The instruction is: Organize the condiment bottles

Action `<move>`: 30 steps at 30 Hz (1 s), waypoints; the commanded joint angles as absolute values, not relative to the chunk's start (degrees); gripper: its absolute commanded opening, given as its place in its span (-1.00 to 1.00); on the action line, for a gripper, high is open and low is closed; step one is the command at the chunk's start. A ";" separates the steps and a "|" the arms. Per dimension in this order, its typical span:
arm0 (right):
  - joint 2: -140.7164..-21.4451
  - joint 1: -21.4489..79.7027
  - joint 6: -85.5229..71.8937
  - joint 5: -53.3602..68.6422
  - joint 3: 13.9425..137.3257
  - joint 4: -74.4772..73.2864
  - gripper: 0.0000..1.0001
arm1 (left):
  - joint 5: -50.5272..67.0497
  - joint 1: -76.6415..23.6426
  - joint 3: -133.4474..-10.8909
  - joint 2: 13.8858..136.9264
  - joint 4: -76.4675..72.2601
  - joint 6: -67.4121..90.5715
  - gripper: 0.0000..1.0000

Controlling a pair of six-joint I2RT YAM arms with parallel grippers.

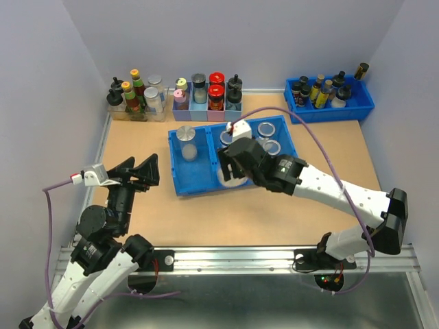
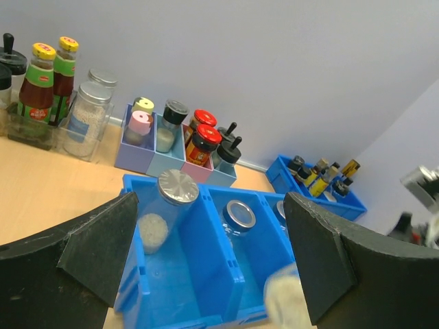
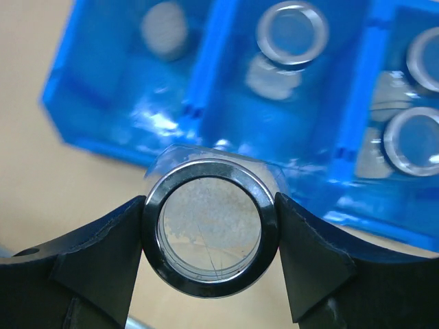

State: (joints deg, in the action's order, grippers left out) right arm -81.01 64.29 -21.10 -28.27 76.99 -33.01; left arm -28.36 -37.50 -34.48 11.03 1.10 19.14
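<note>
A blue three-compartment tray (image 1: 199, 179) sits mid-table. A jar with a flat silver lid (image 1: 186, 140) stands in its left compartment, and also shows in the left wrist view (image 2: 177, 188). One jar (image 3: 292, 32) with a clear-topped, silver-rimmed lid stands in the middle compartment. Two jars (image 1: 267, 128) (image 1: 272, 147) with clear-topped, silver-rimmed lids stand in the right compartment. My right gripper (image 1: 233, 168) is shut on a fifth jar (image 3: 210, 236) by its silver rim and holds it above the tray's front wall at the middle compartment. My left gripper (image 1: 140, 171) is open and empty, left of the tray.
A clear bin of sauce bottles (image 1: 134, 99) stands at the back left. Pastel holders with colourful-capped bottles (image 1: 206, 96) stand behind the tray. A blue bin of dark bottles (image 1: 329, 96) is at the back right. Walls close the back and sides.
</note>
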 commanded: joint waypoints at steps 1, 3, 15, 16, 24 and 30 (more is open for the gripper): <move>-79.36 56.61 -17.33 -31.83 77.16 -28.40 -0.99 | -27.60 -37.53 -33.93 12.04 -1.93 18.63 0.97; -80.85 54.24 -15.56 -30.94 77.78 -27.34 -0.99 | -27.51 -37.53 -33.84 12.13 -2.02 18.63 0.97; -91.84 47.20 -11.78 -21.45 83.31 -23.29 -0.99 | -27.60 -37.53 -33.93 11.16 -1.76 18.46 0.97; -93.15 47.02 -11.95 -21.27 83.67 -23.20 -0.99 | -27.51 -37.53 -33.84 11.08 -1.76 18.37 0.97; -100.10 46.23 -13.01 -19.52 85.34 -19.69 -0.99 | -27.25 -37.62 -33.84 10.63 -1.67 18.37 0.97; -103.27 46.23 -12.57 -19.77 87.01 -16.61 -0.99 | -26.98 -37.62 -33.84 10.28 -1.58 18.63 0.97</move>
State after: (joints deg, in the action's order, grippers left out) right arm -103.61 46.41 -13.26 -19.14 80.90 -23.77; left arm -27.38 -37.50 -34.37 11.27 1.10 19.14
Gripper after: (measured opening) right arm 0.750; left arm 0.985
